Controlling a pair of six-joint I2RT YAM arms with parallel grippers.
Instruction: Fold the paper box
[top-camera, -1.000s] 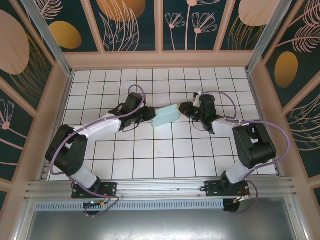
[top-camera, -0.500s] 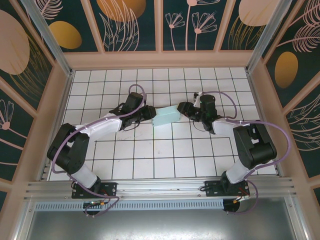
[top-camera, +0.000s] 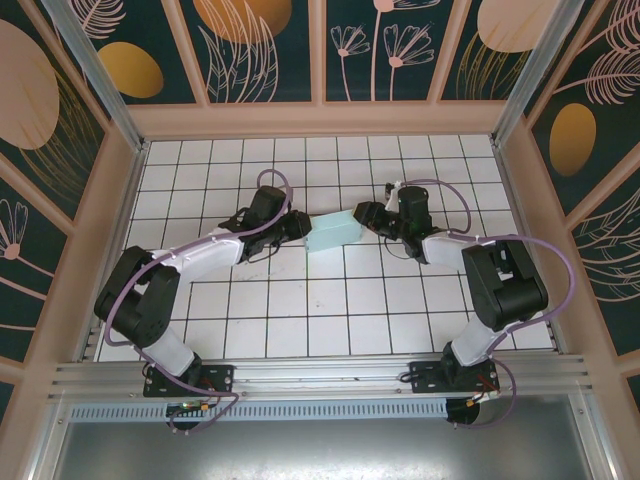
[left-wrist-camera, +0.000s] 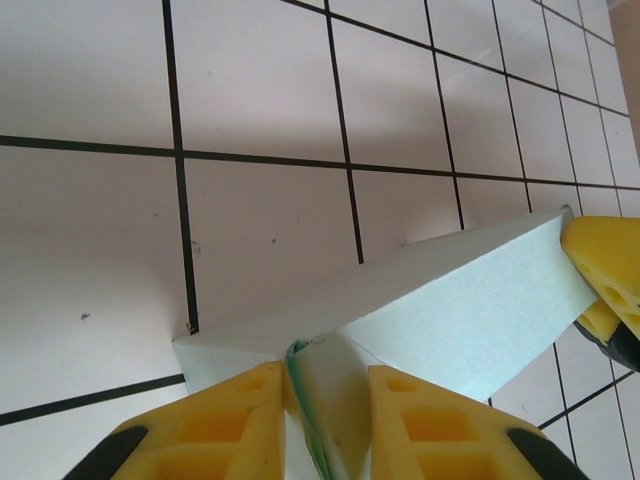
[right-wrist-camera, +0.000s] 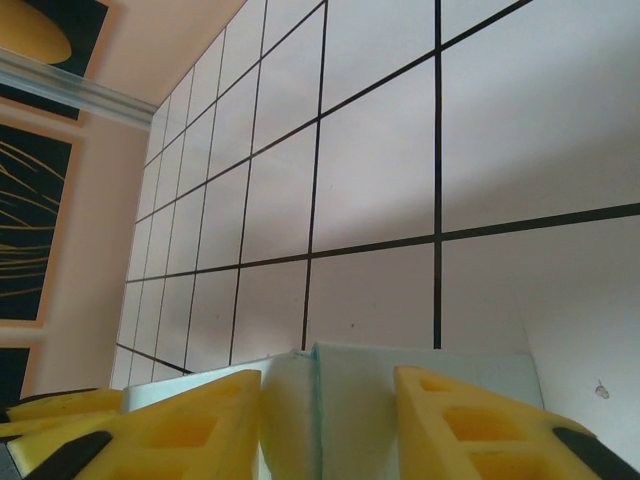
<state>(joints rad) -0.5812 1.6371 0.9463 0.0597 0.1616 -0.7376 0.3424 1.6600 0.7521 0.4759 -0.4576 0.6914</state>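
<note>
The paper box is a pale teal, partly folded shape lying slightly tilted in the middle of the tiled table, between the two grippers. My left gripper holds its left end. In the left wrist view the yellow fingers are closed on a folded flap of the box. My right gripper holds the right end. In the right wrist view the box end, with a vertical seam, sits between the fingers of that gripper.
White tiled table with black grid lines lies in front of the box. Wooden walls enclose it at the back and sides. The right gripper's yellow fingertip touches the box's far corner in the left wrist view.
The box has rocked slightly in tilt between the grippers and sits almost where it was. The right arm's elbow has shifted a little to the left.
</note>
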